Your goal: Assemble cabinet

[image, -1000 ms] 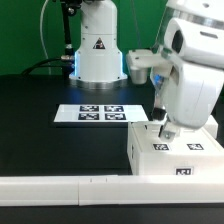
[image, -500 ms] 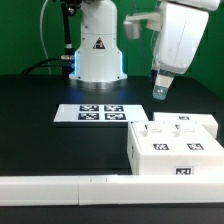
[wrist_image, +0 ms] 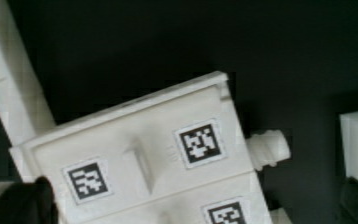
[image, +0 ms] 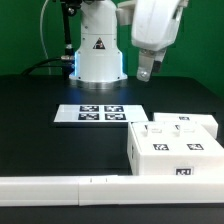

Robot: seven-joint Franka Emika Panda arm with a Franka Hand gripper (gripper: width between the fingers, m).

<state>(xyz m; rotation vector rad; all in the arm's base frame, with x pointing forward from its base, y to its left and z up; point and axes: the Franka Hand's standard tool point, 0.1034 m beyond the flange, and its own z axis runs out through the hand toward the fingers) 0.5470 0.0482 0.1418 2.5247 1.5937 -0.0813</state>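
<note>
1. Exterior view: hand high above the black surface, holding nothing, well apart from the cabinet; whether open or closed, cannot tell. Cabinet at the exterior view's right, just beside the marker board, behind the long white rail.
2. Wrist view: cabinet's face with square tags in sight, small round peg jutting from its side.

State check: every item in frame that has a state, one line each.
gripper: hangs high above the table, nothing seen in it; open or shut not clear
cabinet: sitting on the table, tags facing up, not gripped
peg: sticking out of the cabinet's side
marker board: flat on the table
long white rail: lying flat on the table
</note>
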